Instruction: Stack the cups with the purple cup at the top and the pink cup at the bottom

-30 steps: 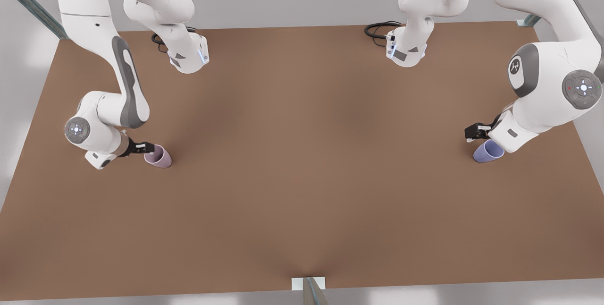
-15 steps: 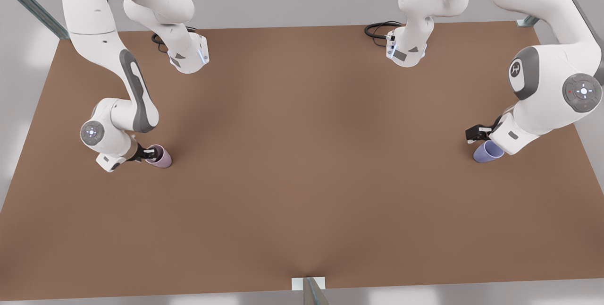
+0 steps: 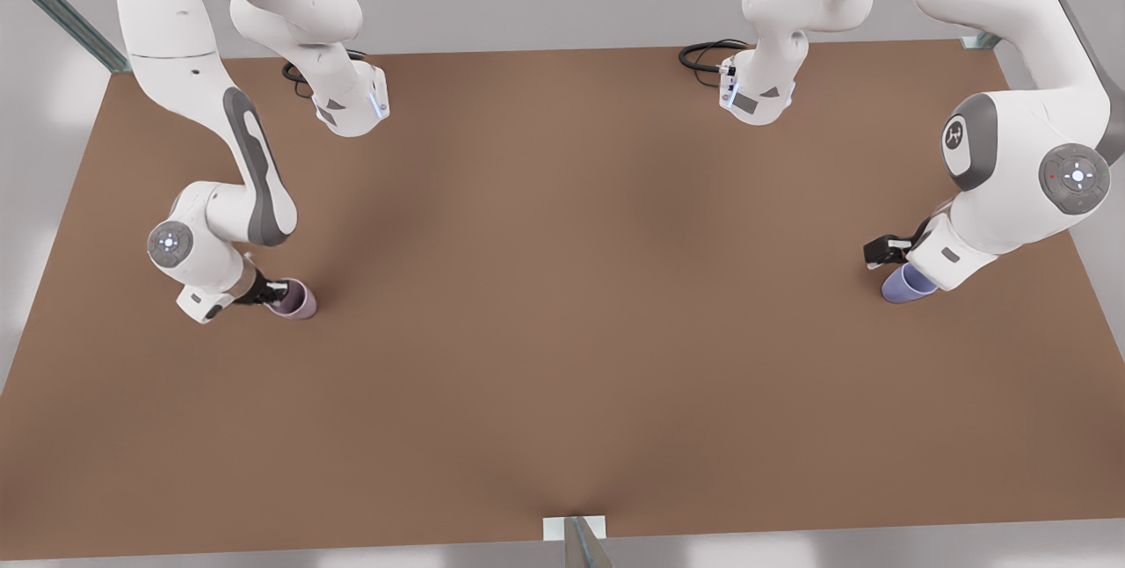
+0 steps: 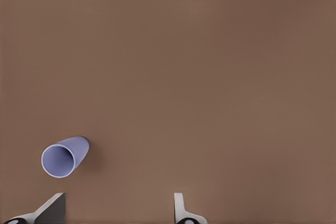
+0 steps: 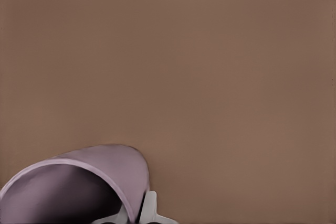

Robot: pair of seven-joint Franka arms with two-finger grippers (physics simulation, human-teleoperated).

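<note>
Brown tabletop (image 3: 562, 304) – pink cup (image 3: 297, 301) upright at frame's left, purple cup (image 3: 903, 285) at right, well apart; black cables (image 3: 703, 54) coiled at the far edge.

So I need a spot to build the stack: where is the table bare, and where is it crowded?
The wide middle of the table between the pink cup and the purple cup is bare, as is the near strip. It is crowded at each cup: the right gripper is on the pink one, the left gripper is beside the purple one.
</note>
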